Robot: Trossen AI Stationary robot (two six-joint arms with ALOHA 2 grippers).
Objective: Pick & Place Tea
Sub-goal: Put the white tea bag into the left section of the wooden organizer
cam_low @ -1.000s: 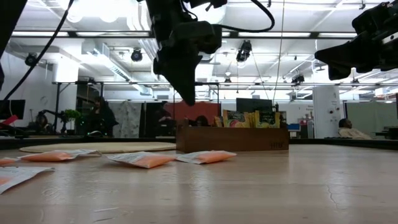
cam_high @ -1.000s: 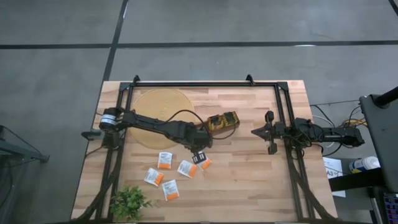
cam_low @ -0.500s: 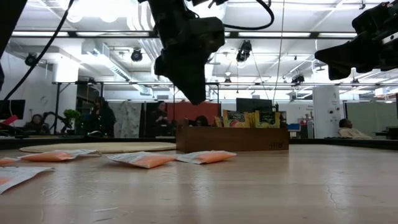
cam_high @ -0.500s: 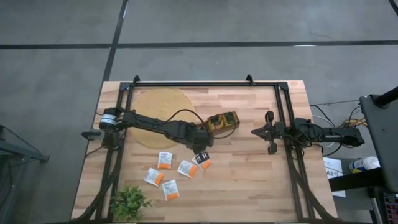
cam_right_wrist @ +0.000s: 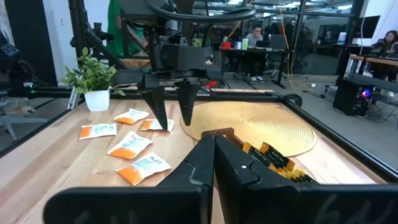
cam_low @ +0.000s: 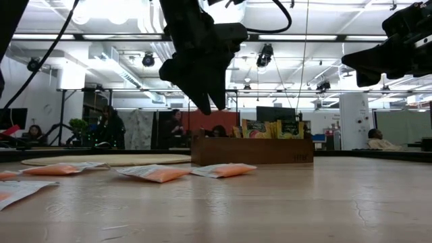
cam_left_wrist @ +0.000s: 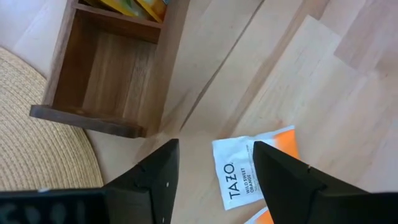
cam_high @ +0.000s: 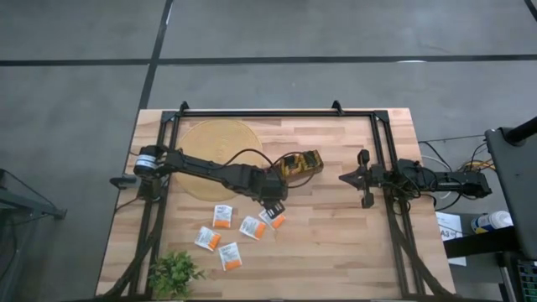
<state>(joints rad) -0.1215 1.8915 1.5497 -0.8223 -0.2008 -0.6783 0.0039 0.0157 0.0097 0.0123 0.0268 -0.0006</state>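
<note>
Several white-and-orange tea sachets [cam_high: 222,216] lie flat on the wooden table, left of centre. More yellow and dark tea sachets [cam_high: 304,161] stand in the wooden tray [cam_high: 289,166]. My left gripper [cam_high: 272,204] hangs open, slanting down, clear above the sachet nearest the tray [cam_left_wrist: 249,171]. That sachet shows between the fingers in the left wrist view, and the fingertips [cam_low: 213,108] are well above the table. My right gripper [cam_high: 346,178] waits shut and level at the table's right side, touching nothing.
A round woven mat [cam_high: 220,155] lies at the far left, against the tray's open end [cam_left_wrist: 99,81]. A small potted plant [cam_high: 174,273] stands at the near left corner. A black frame [cam_high: 277,112] runs along the far and side edges. People sit in the room beyond.
My left gripper has opened from shut and rolled about its own axis while staying in place above the sachets. The sachets and tray have not moved.
</note>
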